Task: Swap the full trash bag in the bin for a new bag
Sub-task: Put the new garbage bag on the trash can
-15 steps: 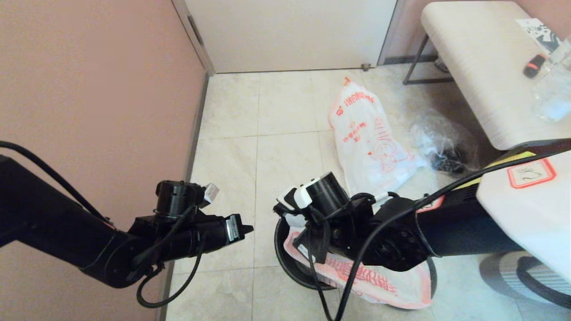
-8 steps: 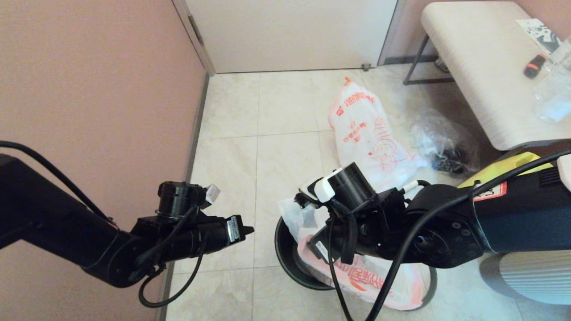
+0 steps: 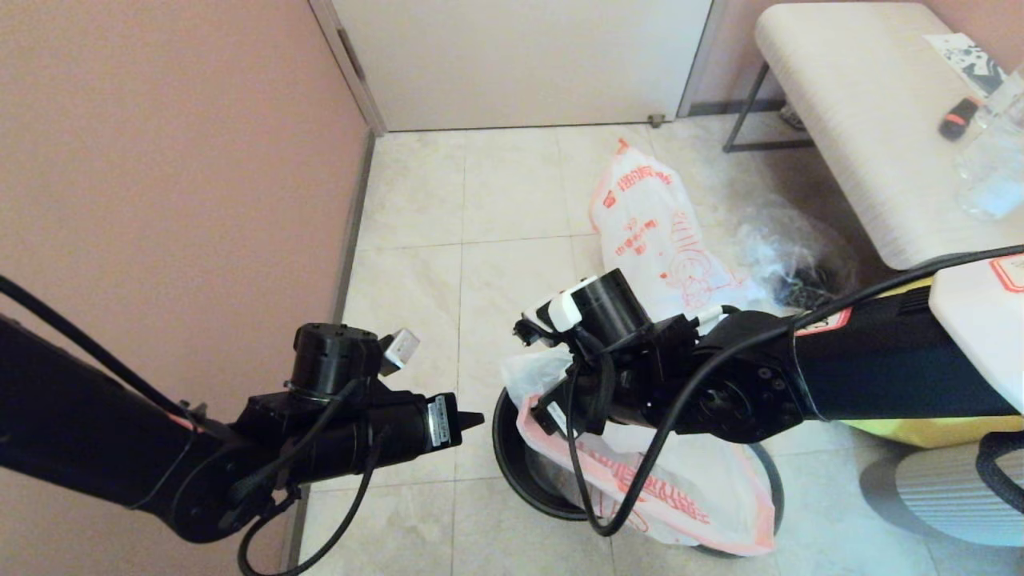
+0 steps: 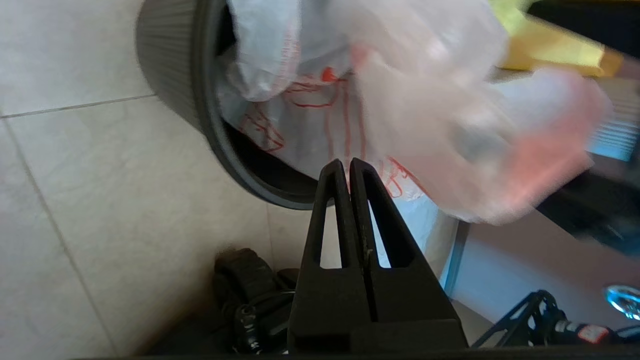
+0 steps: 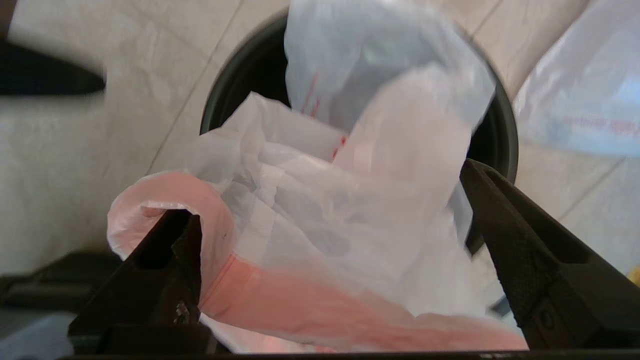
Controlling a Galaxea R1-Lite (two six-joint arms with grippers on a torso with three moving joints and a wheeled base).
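New bag (image 3: 680,496) draped over bin (image 3: 512,472), half inside, half spilling over the rim toward the robot.

One bin, two printed bags: full trash bag (image 3: 664,240) lying on the floor (image 3: 416,240) beyond, beside one clear bag (image 3: 788,256). Right claw (image 5: 325,240) wide open above the bin, with the new bag's plastic between. Left claw (image 4: 348,172) closed, empty, just beside the bin. Open floor at left up to the wall (image 3: 160,160); bench (image 3: 864,120) far right.

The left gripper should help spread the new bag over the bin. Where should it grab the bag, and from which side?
Probably the bunched edge of the new bag standing free above the bin's left rim, reached from the left, where the shut left gripper hovers. The rest drapes rightward under the open right gripper.
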